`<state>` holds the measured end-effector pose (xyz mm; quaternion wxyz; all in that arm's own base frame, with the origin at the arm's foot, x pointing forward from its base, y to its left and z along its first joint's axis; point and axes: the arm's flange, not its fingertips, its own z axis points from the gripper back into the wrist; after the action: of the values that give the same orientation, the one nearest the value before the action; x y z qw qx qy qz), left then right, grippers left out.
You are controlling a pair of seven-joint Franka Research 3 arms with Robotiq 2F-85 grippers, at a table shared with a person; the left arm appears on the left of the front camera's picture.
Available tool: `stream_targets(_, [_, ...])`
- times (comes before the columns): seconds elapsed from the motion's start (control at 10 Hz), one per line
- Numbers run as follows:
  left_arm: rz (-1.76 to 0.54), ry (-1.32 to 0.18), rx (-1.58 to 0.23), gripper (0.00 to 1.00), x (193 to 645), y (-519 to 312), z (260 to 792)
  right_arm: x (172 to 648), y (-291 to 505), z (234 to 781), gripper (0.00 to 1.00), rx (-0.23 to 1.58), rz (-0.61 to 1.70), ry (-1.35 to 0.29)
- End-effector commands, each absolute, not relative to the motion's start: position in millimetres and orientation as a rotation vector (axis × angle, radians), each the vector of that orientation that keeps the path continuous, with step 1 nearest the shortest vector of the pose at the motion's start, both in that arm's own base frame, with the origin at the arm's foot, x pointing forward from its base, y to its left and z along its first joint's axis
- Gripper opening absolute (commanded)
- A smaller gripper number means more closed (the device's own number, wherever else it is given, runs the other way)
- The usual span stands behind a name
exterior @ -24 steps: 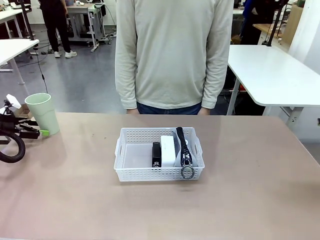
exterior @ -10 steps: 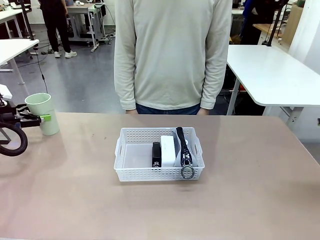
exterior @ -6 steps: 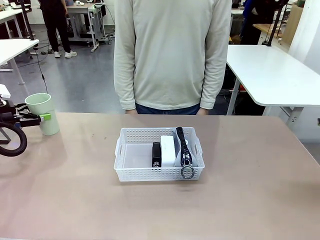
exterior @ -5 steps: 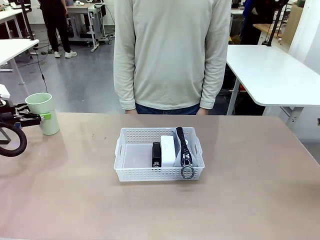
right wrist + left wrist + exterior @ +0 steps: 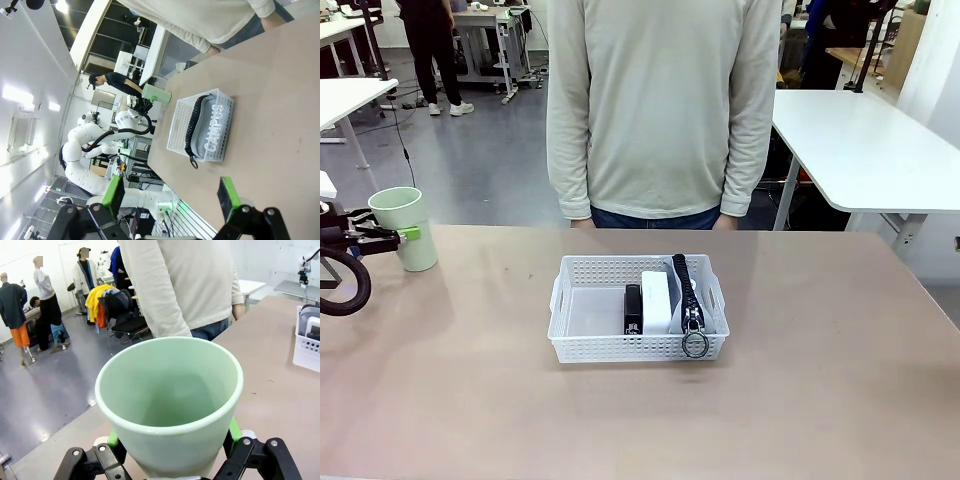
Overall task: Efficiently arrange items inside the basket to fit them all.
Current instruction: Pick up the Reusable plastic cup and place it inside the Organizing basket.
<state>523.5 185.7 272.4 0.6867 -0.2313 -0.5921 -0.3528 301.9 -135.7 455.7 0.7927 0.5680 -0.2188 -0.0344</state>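
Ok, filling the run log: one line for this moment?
left gripper: jaws around pale green cup | right gripper: open | basket: stapler, box, pouch inside

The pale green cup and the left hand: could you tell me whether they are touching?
Touching. In the left wrist view the pale green cup sits between the left hand's green pads, which press against its wall on both sides.

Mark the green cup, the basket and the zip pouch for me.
green cup [image 5: 403, 227], front view, on its outer wall.
basket [image 5: 592, 348], front view, on its near perforated wall.
zip pouch [image 5: 210, 131], right wrist view, on its grey printed side.
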Motion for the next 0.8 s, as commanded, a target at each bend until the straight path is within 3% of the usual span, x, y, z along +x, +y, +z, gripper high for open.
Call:
stream_targets(0.0, [-0.822, -1.331, -0.575, 0.3, 495, 184, 295, 303, -135, 458, 1.0, 1.233, -0.069, -0.483])
stream_targets(0.1, [-0.895, -1.289, -0.706, 0.3, 464, 179, 326, 303, -135, 458, 1.0, 1.233, -0.069, -0.483])
stream_targets(0.2, [-0.983, -1.271, -0.791, 0.0, 424, 174, 359, 303, -135, 458, 1.0, 1.233, -0.069, -0.483])
stream_targets(0.3, [-1.124, -1.244, -0.884, 0.3, 379, 173, 386, 303, -135, 458, 1.0, 1.233, -0.069, -0.483])
stream_targets(0.4, [-1.239, -1.225, -0.909, 0.0, 339, 176, 399, 303, -135, 458, 1.0, 1.233, -0.069, -0.483])
stream_targets(0.6, [-1.344, -1.268, -0.851, 0.0, 280, 190, 403, 303, -135, 458, 1.0, 1.233, -0.069, -0.483])
stream_targets(0.7, [-1.247, -1.336, -0.809, 0.3, 278, 198, 401, 303, -135, 458, 1.0, 1.233, -0.069, -0.483])
